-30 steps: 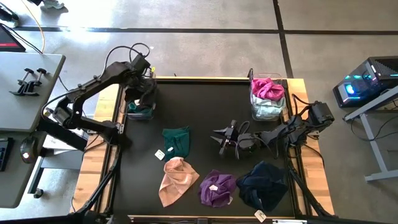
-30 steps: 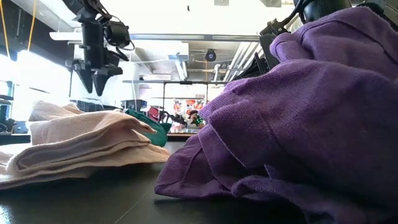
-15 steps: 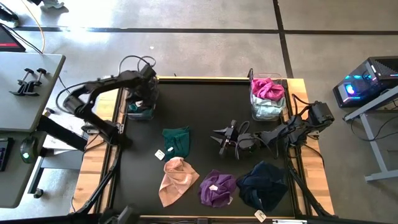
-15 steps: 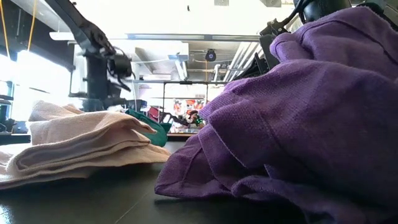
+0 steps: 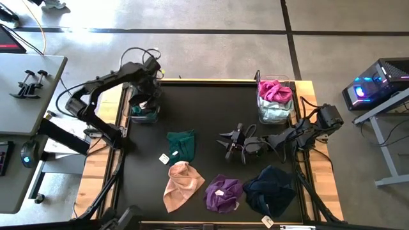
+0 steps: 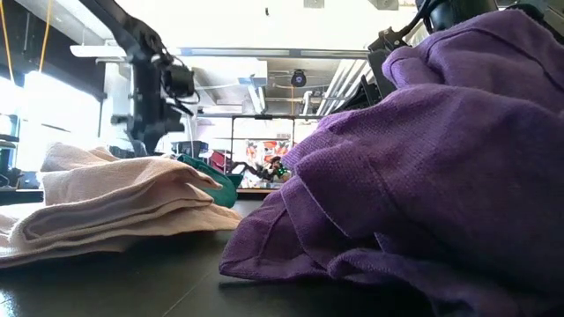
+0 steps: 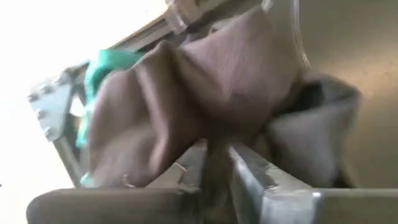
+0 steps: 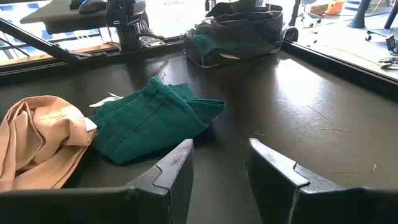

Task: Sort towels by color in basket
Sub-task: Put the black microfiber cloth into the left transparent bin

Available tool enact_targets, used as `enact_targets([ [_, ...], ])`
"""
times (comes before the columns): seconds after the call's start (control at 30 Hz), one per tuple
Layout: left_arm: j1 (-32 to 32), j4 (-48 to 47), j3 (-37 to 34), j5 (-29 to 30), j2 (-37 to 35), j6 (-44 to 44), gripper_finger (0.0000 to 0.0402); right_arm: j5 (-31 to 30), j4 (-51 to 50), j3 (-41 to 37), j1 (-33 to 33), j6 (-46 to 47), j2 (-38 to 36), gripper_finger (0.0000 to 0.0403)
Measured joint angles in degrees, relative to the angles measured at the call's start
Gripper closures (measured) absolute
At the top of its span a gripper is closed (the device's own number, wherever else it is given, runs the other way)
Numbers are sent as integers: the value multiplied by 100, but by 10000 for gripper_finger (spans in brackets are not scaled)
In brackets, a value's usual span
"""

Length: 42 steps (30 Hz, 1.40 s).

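Observation:
My left gripper point(image 5: 146, 102) points down into the clear basket point(image 5: 144, 114) at the table's far left. It is shut on a dark towel point(image 7: 205, 81) that lies there over a green one point(image 7: 102, 68). My right gripper point(image 5: 229, 144) rests open at mid-right, nothing between its fingers point(image 8: 221, 168). A dark green towel point(image 5: 181, 144), a peach one point(image 5: 181, 184), a purple one point(image 5: 223, 193) and a navy one point(image 5: 270, 190) lie crumpled on the black mat. The far-right basket point(image 5: 261, 110) holds a magenta towel point(image 5: 276, 89) on a pale mint one point(image 5: 276, 112). My left gripper pinches a raised fold of the dark towel point(image 7: 214, 146) between its two fingers point(image 7: 255, 177). It comes from above, pointing steeply down into the basket. The rest of the towel lies bunched inside the basket on the green cloth.
The low view is largely filled by the purple towel point(image 6: 423, 158), with the peach towel point(image 6: 115, 198) at its left. A side table point(image 5: 25, 89) stands left of the work table and a lit device point(image 5: 374, 86) at the right. Bare mat lies in the middle far part.
My left gripper has gone down from above the far-left basket into it and tipped a little; in the low view its fingertips now sit lower, behind the peach towel. The right arm and the towels on the mat have kept still.

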State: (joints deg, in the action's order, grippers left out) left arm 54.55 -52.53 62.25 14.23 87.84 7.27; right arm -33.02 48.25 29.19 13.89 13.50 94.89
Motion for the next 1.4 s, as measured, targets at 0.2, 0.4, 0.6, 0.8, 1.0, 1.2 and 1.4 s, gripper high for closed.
enact_targets([
  [0.2, -77, -1214, 651, 49, -572, 267, 280, -2, -25, 0, -2, 0, 0, 263],
  [0.4, -13, -1363, 681, 515, -840, 611, 280, 0, -70, 0, -2, -1, 0, 263],
  [0.6, 29, -1276, 578, 831, -256, 892, 347, 1, -139, 0, 0, 130, 0, 263],
  [0.8, 43, -673, 83, 632, 498, 869, 397, 1, -242, -1, 2, 168, 0, 263],
  [1.0, 64, -145, -220, 215, 1162, 745, 399, 1, -256, -2, 2, 166, 0, 263],
  [1.2, 36, -169, -38, 285, 1099, 407, 390, 1, -252, -2, 2, 168, 0, 263],
  [1.4, 21, -856, 415, 363, 391, 271, 340, 1, -218, -2, 2, 169, 0, 263],
])
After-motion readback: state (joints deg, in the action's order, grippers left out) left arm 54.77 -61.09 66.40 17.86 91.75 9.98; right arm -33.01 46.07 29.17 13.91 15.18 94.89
